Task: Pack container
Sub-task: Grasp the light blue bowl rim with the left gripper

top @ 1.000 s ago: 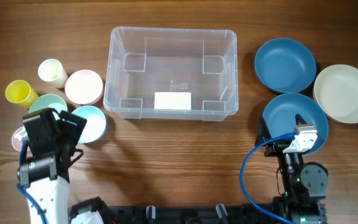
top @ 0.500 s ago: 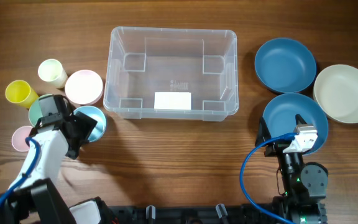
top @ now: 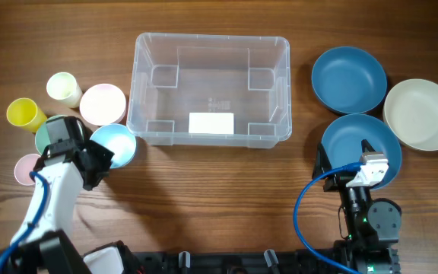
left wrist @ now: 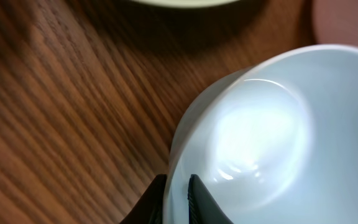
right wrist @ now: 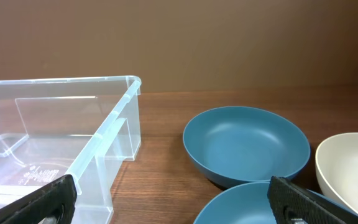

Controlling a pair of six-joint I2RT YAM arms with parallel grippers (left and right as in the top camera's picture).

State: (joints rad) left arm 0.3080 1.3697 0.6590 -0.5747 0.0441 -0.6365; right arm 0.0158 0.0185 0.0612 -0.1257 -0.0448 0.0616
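— At the tabletop's [top: 226, 190] left edge, the left claw [left wrist: 178, 186] is clamped on the rim of a light blue bowl [left wrist: 260, 118], one finger inside, one outside. On the right, the right claw [right wrist: 176, 205] hangs with its jaws wide apart above a dark blue bowl [top: 361, 144], holding nothing.
— And the container [top: 204, 84]?
— Mid-tabletop, toward the far side, empty, mouth up. Its long axis runs left to right between the two arms; the white label [top: 211, 122] lies by the near wall.
— So, the lift?
— Straight up first, I'd say, to clear the pink bowl [top: 103, 106] just beside it. Keep the bowl level, since a rim pinch may let it swing. Then carry it over the near wall and set it flat at one end, leaving room for the rest.
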